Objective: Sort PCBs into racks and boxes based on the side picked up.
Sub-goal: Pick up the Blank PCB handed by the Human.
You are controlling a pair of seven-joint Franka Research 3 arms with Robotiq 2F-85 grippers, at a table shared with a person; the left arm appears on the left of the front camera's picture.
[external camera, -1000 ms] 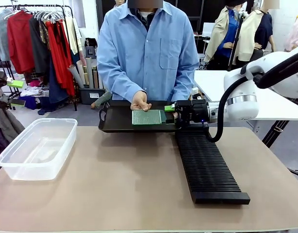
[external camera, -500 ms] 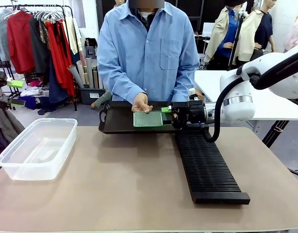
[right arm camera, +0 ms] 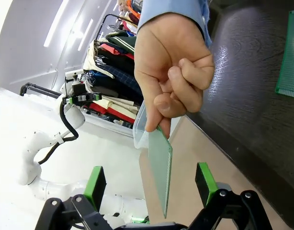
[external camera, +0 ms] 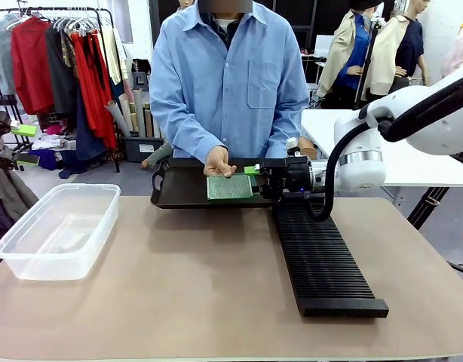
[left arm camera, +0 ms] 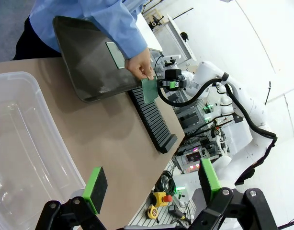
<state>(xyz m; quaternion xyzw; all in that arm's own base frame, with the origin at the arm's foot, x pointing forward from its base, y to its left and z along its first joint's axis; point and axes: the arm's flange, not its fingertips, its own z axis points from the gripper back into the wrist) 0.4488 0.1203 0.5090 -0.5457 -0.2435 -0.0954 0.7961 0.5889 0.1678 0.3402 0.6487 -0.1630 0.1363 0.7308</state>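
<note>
Handover item, right claw [right arm camera: 150, 184]: jaws spread wide, gripping nothing. One PCB [right arm camera: 160, 165] stands edge-on between its pads, clear of both. The person's hand [right arm camera: 171, 72] pinches the board's far end, presumably so the pads can close on its two faces. In the front view, its dot-grid face looks toward the robot. Second PCB [right arm camera: 289, 52] lies flat on the black tray [right arm camera: 252, 100] beyond the claw, likely awaiting its turn. Left claw [left arm camera: 152, 184]: wide open, empty, with the clear box [left arm camera: 27, 143] just beneath and to one side. Count: PCBs, two; rack [external camera: 322, 256], one, running toward the front camera from under the right claw; box, one; tray, one.
</note>
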